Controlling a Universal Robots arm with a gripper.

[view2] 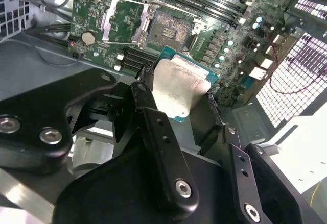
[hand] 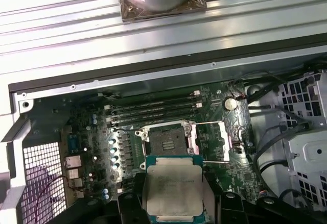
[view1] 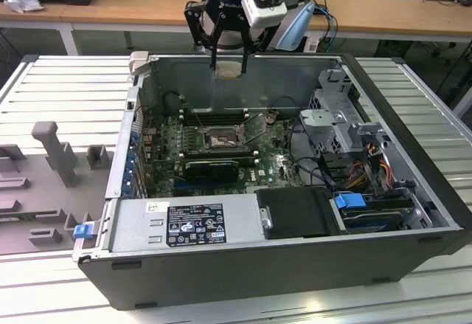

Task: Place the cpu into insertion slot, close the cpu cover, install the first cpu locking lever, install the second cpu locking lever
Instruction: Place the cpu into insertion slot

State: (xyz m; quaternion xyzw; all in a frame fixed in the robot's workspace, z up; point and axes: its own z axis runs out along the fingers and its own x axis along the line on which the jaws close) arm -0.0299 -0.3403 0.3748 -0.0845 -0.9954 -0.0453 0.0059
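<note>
One small flat silver-grey cpu [hand: 173,191], pinched at its edges betw. the black gripper's [view1: 229,66] two fingers, hangs well above the green motherboard [hand: 122,152], by the open grey case's [view1: 295,265] far wall. One square black insertion slot [hand: 166,142] lies bare. One silver frame cpu cover [view2: 120,20] stands flipped open beside it. Air round the chip is free.

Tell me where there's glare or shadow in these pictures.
Second wrist view: glare whitens the cpu, and the vent mesh blows out bright. First wrist view: the cpu is evenly lit, the slot dim. Exterior view: the case interior sits in shadow.
</note>
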